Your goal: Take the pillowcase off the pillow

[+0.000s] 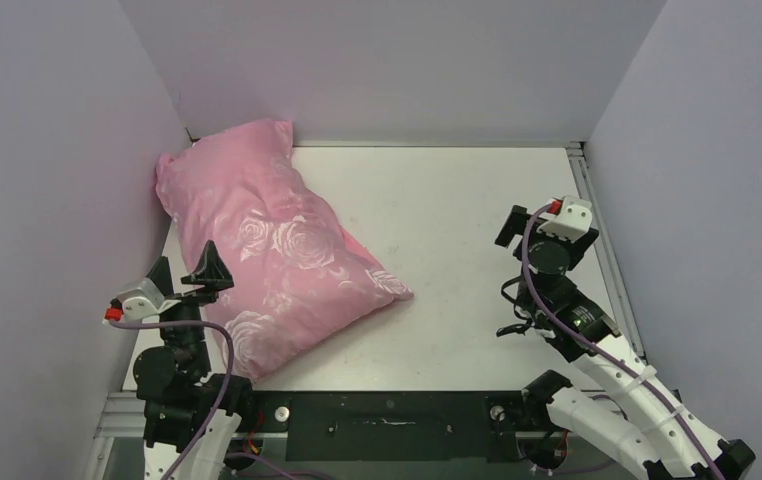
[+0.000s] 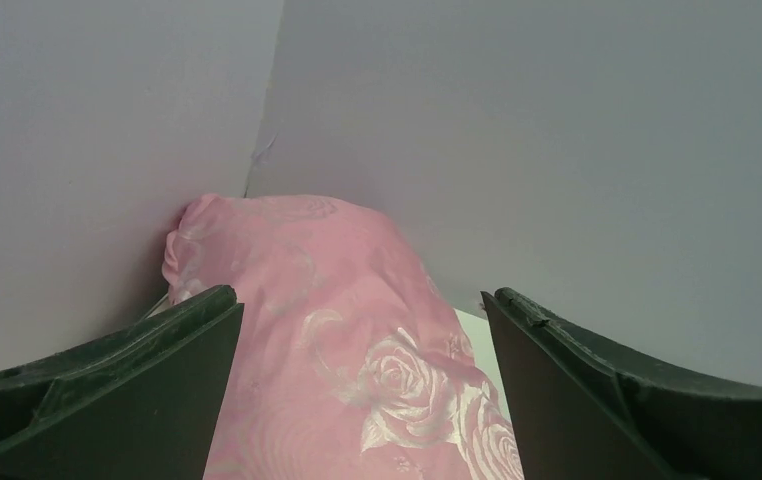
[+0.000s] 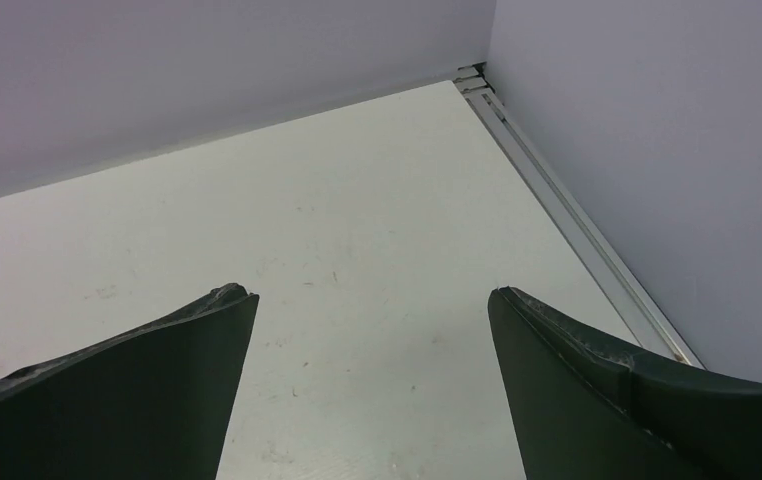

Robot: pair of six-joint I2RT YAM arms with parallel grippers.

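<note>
Left fingers (image 2: 127, 390) spread open facing rose-patterned pink pillowcase (image 1: 277, 260), right fingers (image 3: 127, 400) open over table (image 3: 357, 200)

**Concealed and cropped regions of the pillow scene.**
The pillow is wholly enclosed by the pillowcase (image 1: 277, 265) and is seen in no view; where the cover opens cannot be told. In the top view, the cover's near left edge is masked by the left gripper (image 1: 186, 270), and the right arm (image 1: 647, 410) is cut off by the bottom edge. In the left wrist view, the pillowcase's near end is cropped by the lower edge, and its sides are hidden behind the fingers (image 2: 127, 400), whose bases run out of frame.
</note>
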